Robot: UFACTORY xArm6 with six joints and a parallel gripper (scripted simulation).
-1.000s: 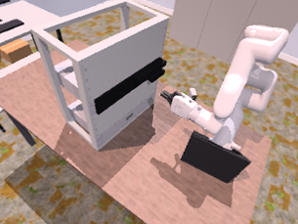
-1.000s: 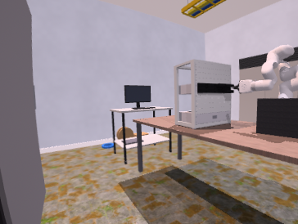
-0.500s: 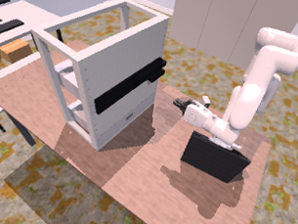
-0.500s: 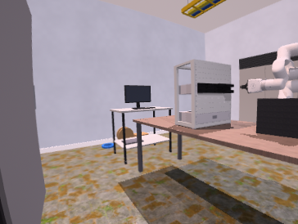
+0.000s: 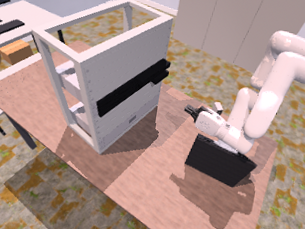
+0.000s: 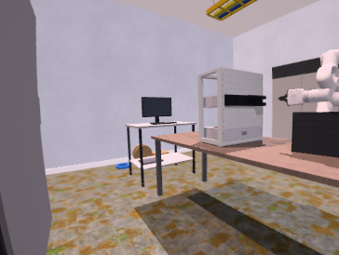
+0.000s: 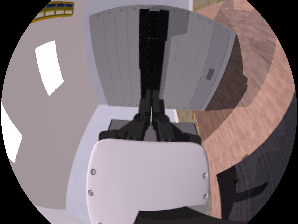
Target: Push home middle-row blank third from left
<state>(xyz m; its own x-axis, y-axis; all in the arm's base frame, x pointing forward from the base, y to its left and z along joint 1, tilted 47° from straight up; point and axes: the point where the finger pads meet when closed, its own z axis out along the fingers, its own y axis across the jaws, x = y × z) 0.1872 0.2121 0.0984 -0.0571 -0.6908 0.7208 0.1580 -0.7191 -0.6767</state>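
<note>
Jaws pressed shut on nothing hang apart from the rack (image 5: 127, 68), which holds the black chassis (image 5: 133, 86).

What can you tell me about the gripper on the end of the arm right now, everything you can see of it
The gripper is dark, almost black, mounted on a white wrist housing. Its two fingers are shut together with nothing between them, forming a blunt tip. It lies roughly level and points at the front of the rack, toward the black chassis band, with a clear gap of air between the tip and that front. It touches nothing. In the exterior view it hangs above the wooden table, beside the black base box.
</note>
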